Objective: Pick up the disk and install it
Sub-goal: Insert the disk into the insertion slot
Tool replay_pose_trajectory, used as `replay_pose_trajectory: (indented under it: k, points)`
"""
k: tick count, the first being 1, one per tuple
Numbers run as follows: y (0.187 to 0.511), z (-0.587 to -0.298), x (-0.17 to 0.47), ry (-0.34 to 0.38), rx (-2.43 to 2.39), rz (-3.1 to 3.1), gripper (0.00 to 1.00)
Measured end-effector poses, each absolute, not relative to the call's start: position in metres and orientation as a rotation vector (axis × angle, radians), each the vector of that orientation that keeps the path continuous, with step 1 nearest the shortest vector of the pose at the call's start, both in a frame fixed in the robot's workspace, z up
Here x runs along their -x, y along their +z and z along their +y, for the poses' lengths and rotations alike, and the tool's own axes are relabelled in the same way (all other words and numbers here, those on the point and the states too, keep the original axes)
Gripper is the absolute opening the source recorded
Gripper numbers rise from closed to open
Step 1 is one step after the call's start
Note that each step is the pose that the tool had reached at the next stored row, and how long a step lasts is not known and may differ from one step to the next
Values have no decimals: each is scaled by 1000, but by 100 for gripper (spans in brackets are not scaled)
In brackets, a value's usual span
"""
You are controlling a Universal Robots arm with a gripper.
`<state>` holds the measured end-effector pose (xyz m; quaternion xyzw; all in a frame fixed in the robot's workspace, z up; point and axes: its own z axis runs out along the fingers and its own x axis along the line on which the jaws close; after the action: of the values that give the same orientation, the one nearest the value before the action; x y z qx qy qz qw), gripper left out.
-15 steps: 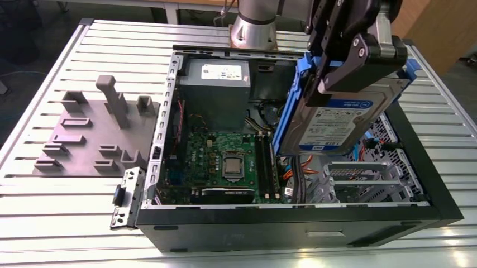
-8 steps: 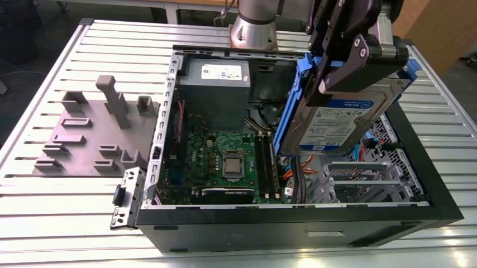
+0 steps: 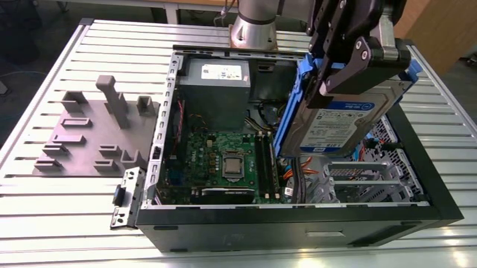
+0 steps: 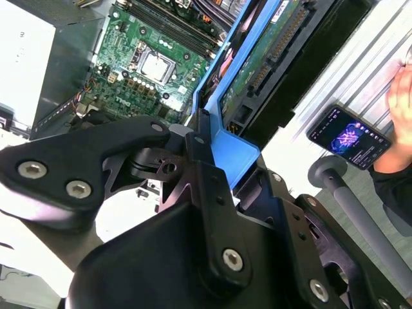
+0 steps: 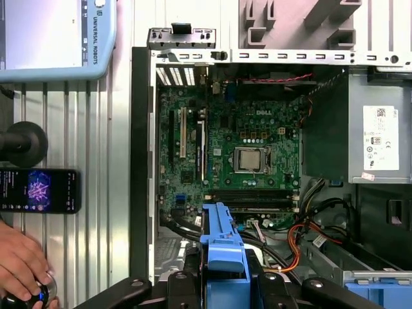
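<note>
My gripper [image 3: 339,84] is shut on the disk [image 3: 334,124], a silver-grey hard drive with a white-and-blue label in a blue plastic carrier [image 3: 287,114]. The disk hangs nearly upright above the open computer case [image 3: 298,215], over its right half in the exterior view, near the metal drive cage [image 3: 365,178]. In the second wrist view the black fingers [image 4: 196,161] clamp the blue carrier [image 4: 235,151], and the disk's green circuit side [image 4: 257,64] faces the camera. In the first wrist view the carrier [image 5: 222,241] juts out over the case interior.
Inside the case lie the green motherboard [image 3: 223,162], a grey power-supply box [image 3: 216,84] and orange cables [image 5: 296,238]. A grey fixture block [image 3: 97,131] stands at the exterior view's left. Beside the case are a phone [image 5: 38,191], a person's hand [image 5: 19,261] and a pendant [image 5: 58,38].
</note>
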<state>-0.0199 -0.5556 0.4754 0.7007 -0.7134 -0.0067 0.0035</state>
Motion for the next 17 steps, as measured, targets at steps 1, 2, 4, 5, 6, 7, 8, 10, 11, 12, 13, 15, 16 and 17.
replay_pose_trajectory:
  k: [1,2,4,5,6,7,8,10,11,12,13,15,16,17]
  points:
    - [475,-557,20,-21,-2196,-2236,36]
    - [475,-557,20,-21,-2196,-2236,36]
    - [475,-558,18,-21,-2196,-2236,36]
    - [475,-559,16,-21,-2196,-2236,36]
    - [474,-559,14,-21,-2196,-2236,36]
    - [474,-559,12,-21,-2196,-2236,36]
    - [474,-559,8,-21,-2196,-2236,36]
    - [474,-560,4,-21,-2196,-2236,36]
    - [474,-560,3,-21,-2196,-2236,36]
    - [474,-560,3,-21,-2196,-2236,36]
    - [474,-560,3,-21,-2196,-2236,36]
    - [474,-560,3,-21,-2196,-2236,36]
    - [474,-560,3,-21,-2196,-2236,36]
    - [474,-560,3,-21,-2196,-2236,36]
